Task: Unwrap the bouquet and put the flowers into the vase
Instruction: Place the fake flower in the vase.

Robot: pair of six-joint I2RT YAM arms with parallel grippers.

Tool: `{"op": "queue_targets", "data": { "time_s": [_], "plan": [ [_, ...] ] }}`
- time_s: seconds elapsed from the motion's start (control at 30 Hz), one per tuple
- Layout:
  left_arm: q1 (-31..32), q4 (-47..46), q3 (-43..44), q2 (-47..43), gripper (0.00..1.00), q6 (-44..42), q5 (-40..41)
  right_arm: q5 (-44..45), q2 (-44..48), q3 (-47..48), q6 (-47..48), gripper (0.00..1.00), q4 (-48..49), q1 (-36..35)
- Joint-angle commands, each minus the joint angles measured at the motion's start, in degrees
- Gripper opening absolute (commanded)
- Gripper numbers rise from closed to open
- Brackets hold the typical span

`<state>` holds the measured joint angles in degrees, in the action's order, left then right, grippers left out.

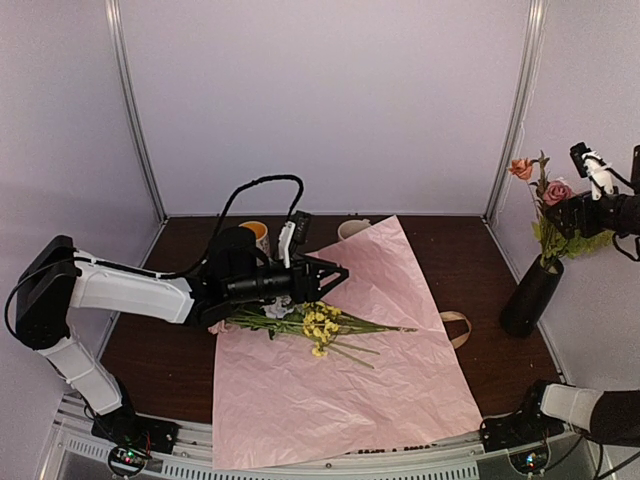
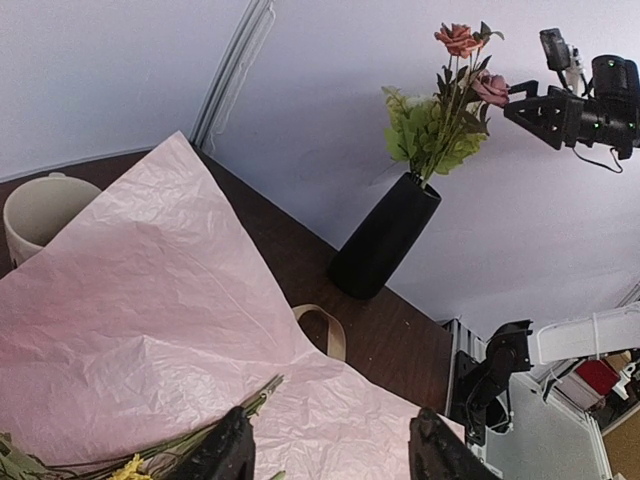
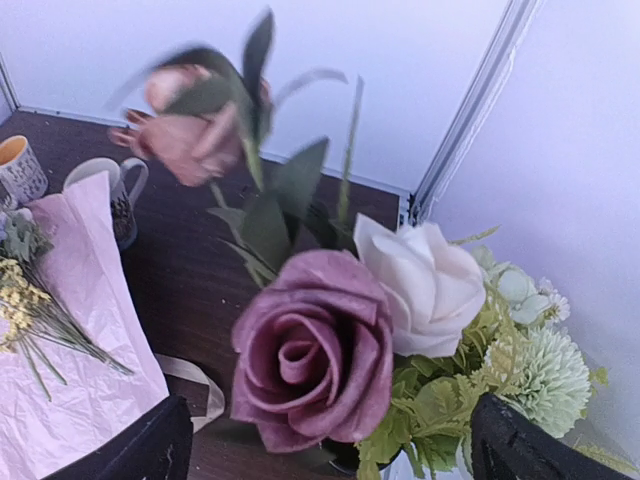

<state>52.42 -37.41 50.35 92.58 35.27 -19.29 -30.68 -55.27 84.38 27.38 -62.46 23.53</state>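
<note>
- The vase (image 1: 531, 296) stood at the right edge of the table (image 1: 160, 350), well apart from the pink paper (image 1: 340, 390). It already carried several blooms (image 3: 312, 355) (a mauve rose, a cream one, a peach one higher up, some pale green tufts). We judged that this spot kept it clear of the left arm's work.
- The right tool (image 2: 528, 115) hung above the vase's mouth, its jaws wide apart on either side of the rose heads and gripping nothing. We took that height to suit long stems going in from above.
- The pink paper lay flat and open down the middle of the table, from the far edge to the near edge, so the stems were bare for picking.
- The remaining flowers (image 1: 320, 325), green stems with a yellow cluster, lay across the paper's left half.
- The left tool (image 1: 338, 272) hovered well above those stems, jaws apart and empty. We judged it was placed to take the next ones.
- The ribbon (image 1: 456, 328) lay loose on the bare table between paper and vase, out of both arms' way.
- The orange-lined mug (image 1: 257, 234) and the cream mug (image 1: 352, 229) stood at the far edge, apparently taking no part.
</note>
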Motion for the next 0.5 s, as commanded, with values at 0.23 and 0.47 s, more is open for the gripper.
{"op": "queue_targets", "data": {
  "time_s": [0.23,0.47],
  "plan": [
    [-0.9,3.0,-0.6,-3.3,0.55,-2.1,-0.5,-21.6,4.3,11.2,-1.5,0.94,-8.9,-0.3],
    [-0.9,10.7,-2.2,-7.4,0.55,-4.3,2.5,-28.3,5.5,4.5,9.7,0.82,-15.2,-14.6]
  ]
}}
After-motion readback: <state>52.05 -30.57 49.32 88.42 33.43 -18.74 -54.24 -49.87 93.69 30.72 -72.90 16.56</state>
